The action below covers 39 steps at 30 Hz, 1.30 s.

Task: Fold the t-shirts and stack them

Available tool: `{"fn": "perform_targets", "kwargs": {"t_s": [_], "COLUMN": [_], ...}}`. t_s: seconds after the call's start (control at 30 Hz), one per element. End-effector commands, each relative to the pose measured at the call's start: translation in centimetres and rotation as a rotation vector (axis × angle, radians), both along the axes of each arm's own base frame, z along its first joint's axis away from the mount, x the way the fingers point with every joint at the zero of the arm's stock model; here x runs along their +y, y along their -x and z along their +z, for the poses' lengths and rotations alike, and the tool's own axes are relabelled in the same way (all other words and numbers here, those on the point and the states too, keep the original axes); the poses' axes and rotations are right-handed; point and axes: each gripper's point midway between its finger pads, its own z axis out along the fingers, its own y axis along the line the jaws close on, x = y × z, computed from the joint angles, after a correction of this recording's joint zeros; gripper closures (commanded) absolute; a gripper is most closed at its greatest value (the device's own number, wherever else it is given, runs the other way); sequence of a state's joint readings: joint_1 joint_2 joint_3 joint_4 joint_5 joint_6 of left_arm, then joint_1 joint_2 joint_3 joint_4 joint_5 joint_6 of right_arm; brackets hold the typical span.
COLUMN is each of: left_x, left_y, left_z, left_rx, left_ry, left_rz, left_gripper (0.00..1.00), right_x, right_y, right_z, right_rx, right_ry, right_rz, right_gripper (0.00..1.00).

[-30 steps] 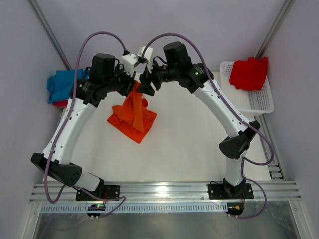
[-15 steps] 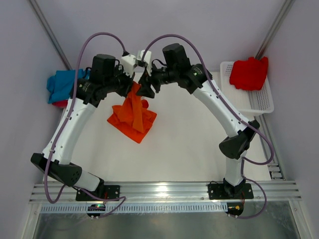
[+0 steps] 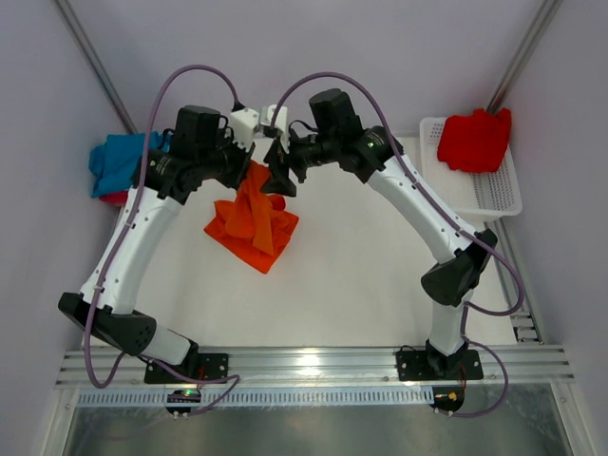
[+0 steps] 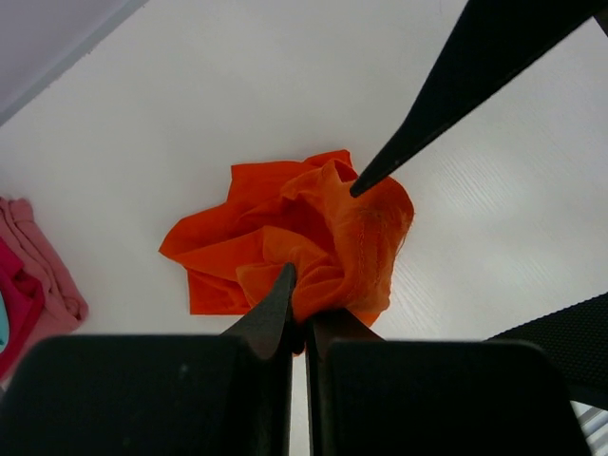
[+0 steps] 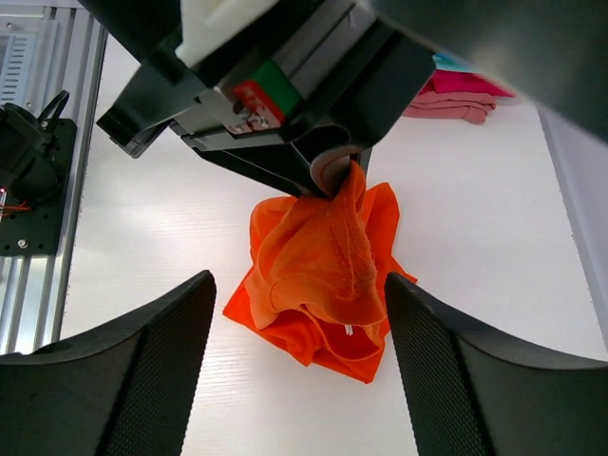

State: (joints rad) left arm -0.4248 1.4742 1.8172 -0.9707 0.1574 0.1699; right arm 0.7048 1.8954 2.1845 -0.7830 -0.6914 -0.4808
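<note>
My left gripper (image 3: 254, 163) is shut on the top of a bright orange t-shirt (image 3: 252, 224) and holds it up as a crumpled bundle, with the lower folds resting on the white table. In the left wrist view the cloth (image 4: 304, 228) is pinched at my closed fingertips (image 4: 304, 302). My right gripper (image 3: 281, 177) hangs open right beside it. Its two fingers stand wide on either side of the hanging orange t-shirt (image 5: 318, 275) without touching it (image 5: 299, 277). One right finger (image 4: 446, 95) points at the cloth's upper fold.
A white mesh basket (image 3: 496, 195) at the back right holds a red t-shirt (image 3: 475, 141). A blue-teal t-shirt (image 3: 119, 161) lies on red and pink ones (image 4: 38, 275) at the back left. Aluminium rails (image 3: 304, 366) run along the near edge.
The right gripper has slid a little down and nearer along the hanging orange cloth, narrowing then widening its jaws. The left gripper keeps its pinch in place.
</note>
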Motion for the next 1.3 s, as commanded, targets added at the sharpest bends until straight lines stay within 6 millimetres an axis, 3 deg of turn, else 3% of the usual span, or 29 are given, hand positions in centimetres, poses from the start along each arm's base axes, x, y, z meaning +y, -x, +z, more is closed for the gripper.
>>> {"fn": "perform_targets", "kwargs": {"t_s": [0.0, 0.33, 0.9, 1.07, 1.17, 1.2, 1.27], "left_x": [-0.6, -0.3, 0.2, 0.3, 0.3, 0.3, 0.3], "left_y": [0.6, 1.6, 2.6, 2.7, 2.8, 2.7, 2.7], "left_z": [8.0, 9.0, 10.2, 10.2, 10.2, 10.1, 10.0], "left_rx": [-0.229, -0.246, -0.272, -0.274, -0.272, -0.271, -0.269], "left_ry": [0.121, 0.14, 0.149, 0.148, 0.149, 0.147, 0.147], "left_rz": [-0.036, -0.039, -0.037, -0.036, -0.035, -0.034, -0.034], "left_gripper": [1.0, 1.0, 1.0, 1.0, 1.0, 1.0, 1.0], "right_x": [-0.4, 0.8, 1.4, 0.8, 0.7, 0.8, 0.6], "right_y": [0.4, -0.9, -1.2, -0.3, 0.3, 0.7, 1.1], "right_z": [-2.7, -4.0, -9.1, -11.2, -11.9, -11.9, -12.1], "right_rx": [0.044, 0.062, 0.114, 0.144, 0.165, 0.176, 0.183], "right_ry": [0.072, 0.073, 0.146, 0.186, 0.195, 0.192, 0.2], "right_rz": [-0.005, -0.01, 0.038, 0.076, 0.108, 0.124, 0.145], "right_gripper": [0.22, 0.15, 0.16, 0.21, 0.3, 0.38, 0.46]}}
